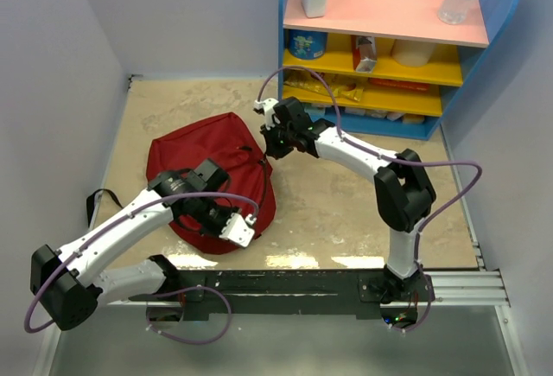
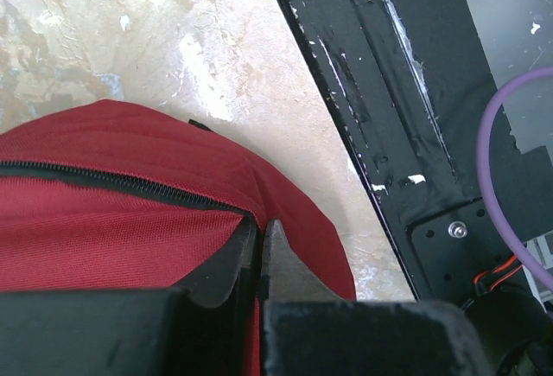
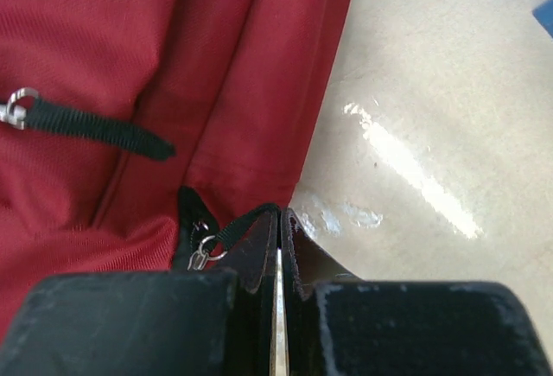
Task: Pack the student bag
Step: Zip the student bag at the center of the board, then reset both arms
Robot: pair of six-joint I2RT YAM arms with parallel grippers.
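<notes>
**A:** Where does the large dark red soft fabric student bag lie?

**B:** Flat on the mottled beige table, left of centre in the overhead view. One arm is at its lower right edge and the other at its upper right edge.

**A:** And the left fingers?

**B:** They are pressed together at the bottom centre of the left wrist view, just where the bag's black zipper ends. I cannot tell whether anything is pinched between them.

**A:** The right fingers?

**B:** Those are closed too, at the bottom centre of their own view. A thin black pull cord runs from a small silver ring up between their tips, so they are gripping it.

**A:** Anything else nearby?

**B:** A second black webbing pull tab lies loose on the red fabric at the left of that view. Overhead, a blue, yellow and pink shelf unit stands at the upper right, well apart from the bag
</notes>
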